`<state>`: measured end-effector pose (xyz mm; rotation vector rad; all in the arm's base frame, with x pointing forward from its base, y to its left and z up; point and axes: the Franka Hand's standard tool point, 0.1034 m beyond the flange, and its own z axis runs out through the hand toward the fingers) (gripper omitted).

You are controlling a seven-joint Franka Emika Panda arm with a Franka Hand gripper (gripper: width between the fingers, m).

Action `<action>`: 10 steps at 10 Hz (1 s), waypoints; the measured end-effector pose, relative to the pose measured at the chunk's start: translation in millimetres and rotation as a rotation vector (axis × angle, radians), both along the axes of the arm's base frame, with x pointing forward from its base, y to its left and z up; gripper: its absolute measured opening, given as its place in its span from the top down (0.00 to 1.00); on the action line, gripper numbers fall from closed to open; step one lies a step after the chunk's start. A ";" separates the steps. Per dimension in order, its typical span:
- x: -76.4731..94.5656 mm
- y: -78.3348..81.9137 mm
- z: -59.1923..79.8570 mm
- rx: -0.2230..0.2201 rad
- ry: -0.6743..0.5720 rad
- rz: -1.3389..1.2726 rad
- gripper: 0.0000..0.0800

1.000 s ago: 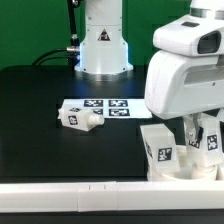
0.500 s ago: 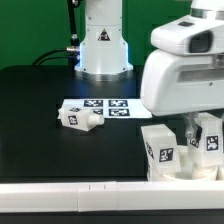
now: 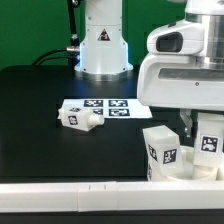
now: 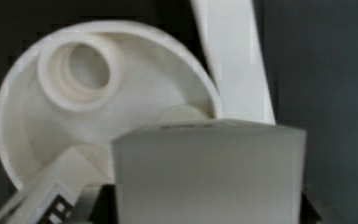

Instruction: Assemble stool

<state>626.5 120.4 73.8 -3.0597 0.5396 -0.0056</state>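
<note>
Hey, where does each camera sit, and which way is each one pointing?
Exterior view: off the arm, facing the robot's base across the black table and looking slightly down; the gripper fills its right side.
Wrist view: on the wrist, looking closely at the round seat and a blocky leg; no part of the arm can be clearly made out.
Shared: both show the seat and a leg beneath the gripper.

The stool's round white seat is lying flat at the exterior view's right, the first leg standing upright on it, the second leg just beside, the third leg lying well apart.
</note>
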 end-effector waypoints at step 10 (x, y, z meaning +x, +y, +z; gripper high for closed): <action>5.0 3.5 -2.6 0.147 0.047 -1.259 0.58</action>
